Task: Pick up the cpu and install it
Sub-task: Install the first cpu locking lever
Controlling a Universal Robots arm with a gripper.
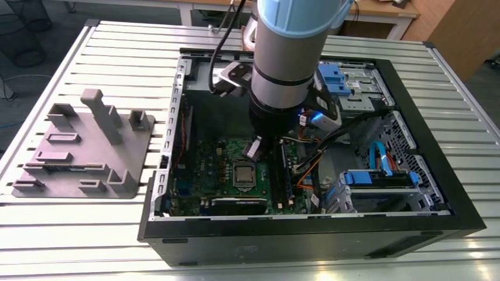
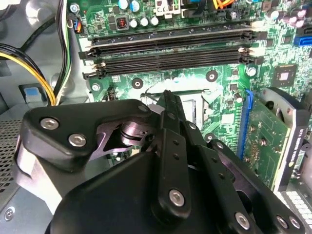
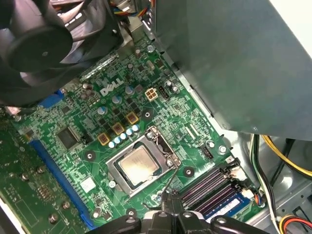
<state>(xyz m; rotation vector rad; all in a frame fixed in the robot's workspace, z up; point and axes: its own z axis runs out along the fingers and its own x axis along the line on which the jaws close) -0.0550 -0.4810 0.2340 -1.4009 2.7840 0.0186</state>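
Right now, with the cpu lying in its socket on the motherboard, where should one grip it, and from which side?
Come from straight above. The cpu lies flat, sunk inside the metal socket frame, so no side approach reaches it. Its two opposite edges are probably the only grip, and the frame crowds them closely.
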